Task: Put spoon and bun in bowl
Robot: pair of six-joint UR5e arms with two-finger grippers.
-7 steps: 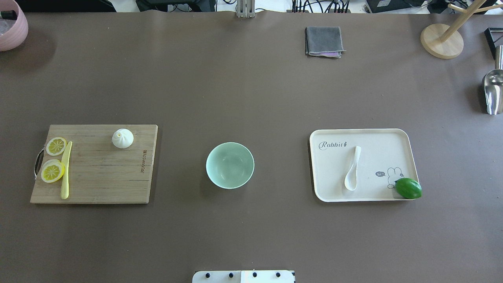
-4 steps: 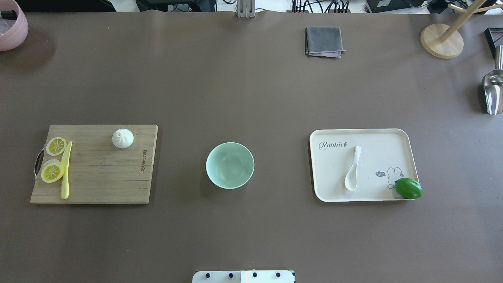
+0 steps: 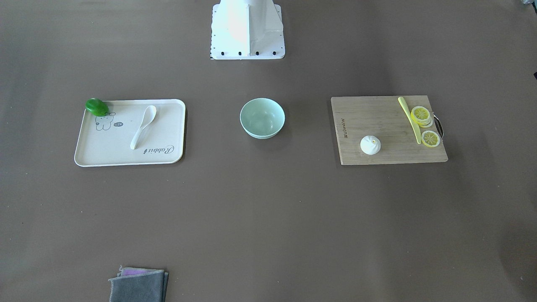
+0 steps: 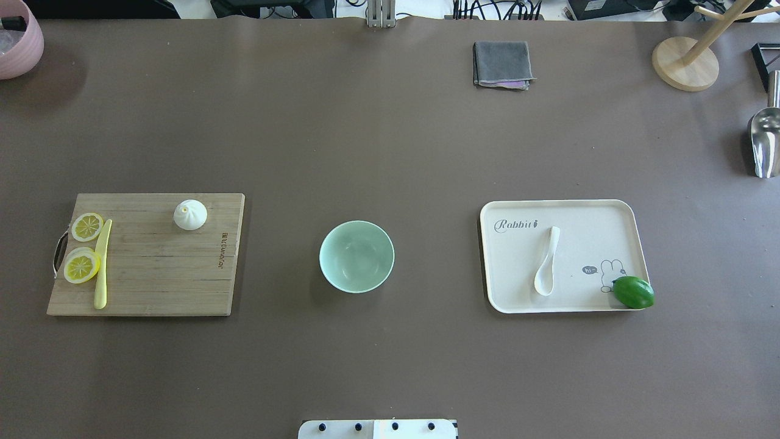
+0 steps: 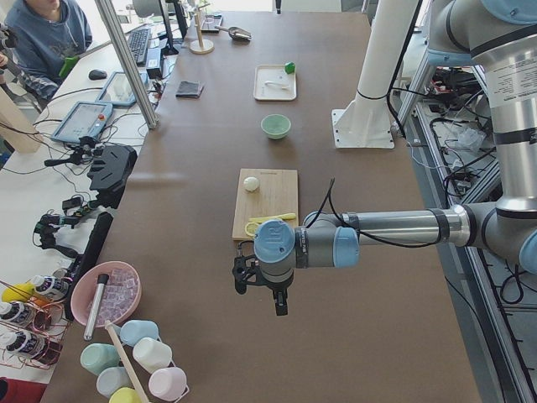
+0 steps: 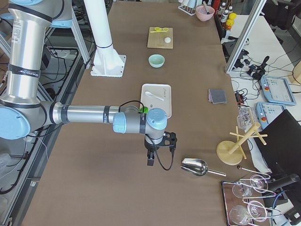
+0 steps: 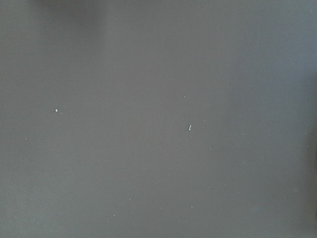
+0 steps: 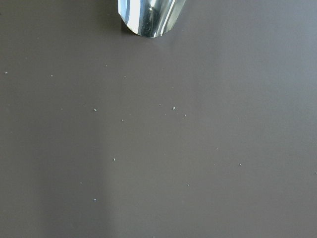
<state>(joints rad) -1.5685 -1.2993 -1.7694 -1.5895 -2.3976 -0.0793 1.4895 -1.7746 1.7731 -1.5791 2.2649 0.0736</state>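
waiting on a brown worktop, one white spoon lies hollow up on a cream tray toward the worktop's right end. its long axis runs almost straight from far edge to robot's edge, scoop toward the robot's edge, handle tip toward the far edge and leaning slightly to the right end. one bun sits pleats up on a wooden cutting board toward the left end, near the board's far corner on the centre side. one mint bowl stands upright, mouth up and holding nothing, midway between board and tray. one pale yellow knife lies on the board parallel to the spoon, beside lemon slices in two spots, the one nearer the robot's edge looking stacked. one green fruit rests on the tray's corner nearest the robot's edge and right end. one grey cloth lies by the far edge, and one metal scoop by the right end. the left gripper hangs over bare worktop beyond the board toward the left end; the right gripper hangs near the metal scoop. for both sets of fingers, clenched or released cannot be told.
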